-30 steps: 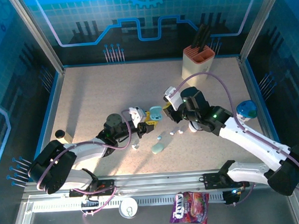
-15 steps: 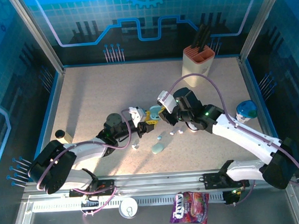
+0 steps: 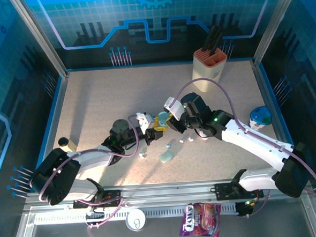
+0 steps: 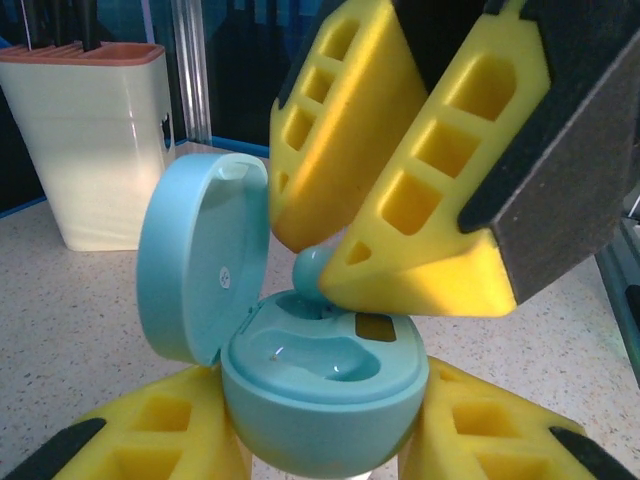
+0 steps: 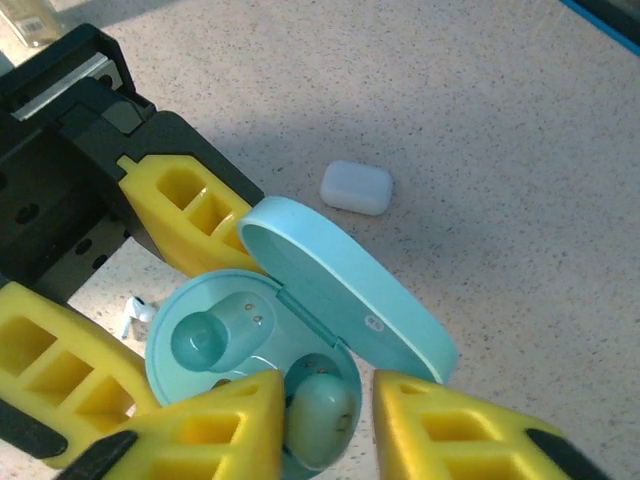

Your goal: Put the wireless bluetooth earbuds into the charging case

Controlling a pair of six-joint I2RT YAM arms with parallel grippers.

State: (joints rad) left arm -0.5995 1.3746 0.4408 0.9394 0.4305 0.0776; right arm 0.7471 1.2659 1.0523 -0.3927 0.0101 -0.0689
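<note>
Now, left gripper jaws pinch the open charging case. At its socket, right gripper jaws bracket a teal earbud; pinching or loose, I cannot tell.

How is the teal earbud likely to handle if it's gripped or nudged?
Glossy and rounded, the earbud probably slips easily when squeezed. Being bean-shaped, it may roll if dropped on the table. It looks tiny against the case, so it is likely very light.
</note>
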